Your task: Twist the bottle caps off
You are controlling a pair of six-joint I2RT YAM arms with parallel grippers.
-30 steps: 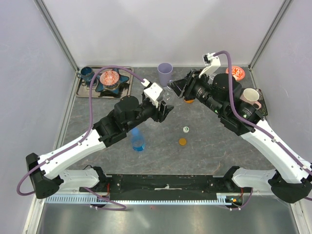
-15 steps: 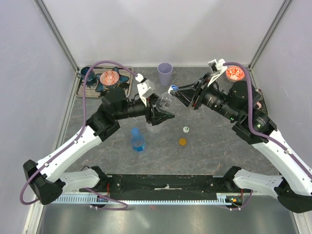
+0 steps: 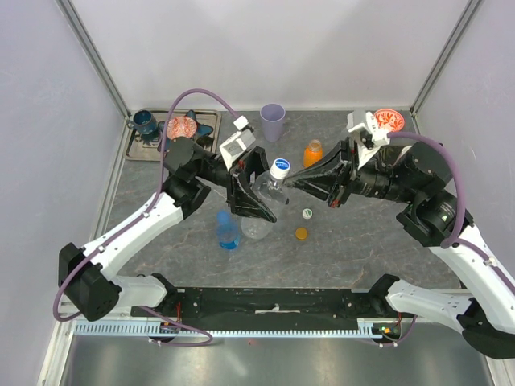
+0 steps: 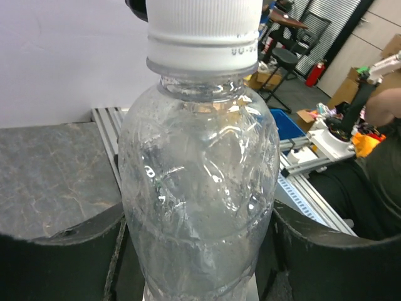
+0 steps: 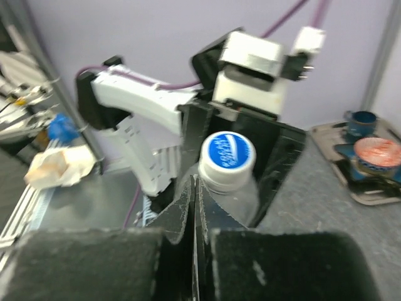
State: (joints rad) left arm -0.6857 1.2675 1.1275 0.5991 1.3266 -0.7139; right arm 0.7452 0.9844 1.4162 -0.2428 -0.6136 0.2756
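Observation:
My left gripper point(image 3: 256, 193) is shut on a clear bottle point(image 3: 259, 219) and holds it off the table, tilted, with its cap toward the right arm. The cap point(image 3: 279, 167) is white with a blue printed top and sits on the neck. In the left wrist view the bottle point(image 4: 200, 188) fills the gap between both fingers point(image 4: 62, 257), the cap point(image 4: 203, 28) at the top. My right gripper point(image 3: 291, 183) is shut and empty, its tips just beside the cap. In the right wrist view the shut gripper point(image 5: 195, 182) lies below the cap point(image 5: 227, 157).
A blue bottle point(image 3: 228, 232) stands near the left arm. An orange bottle point(image 3: 313, 153) stands behind the grippers. A white-green cap point(image 3: 307, 213) and an orange cap point(image 3: 301, 234) lie loose on the table. A lilac cup point(image 3: 273, 121) and a tray point(image 3: 205, 148) are at the back.
The left arm has swung the clear bottle forward and tilted it toward the right arm. The right gripper has shut and moved in beside the cap, uncovering the orange bottle.

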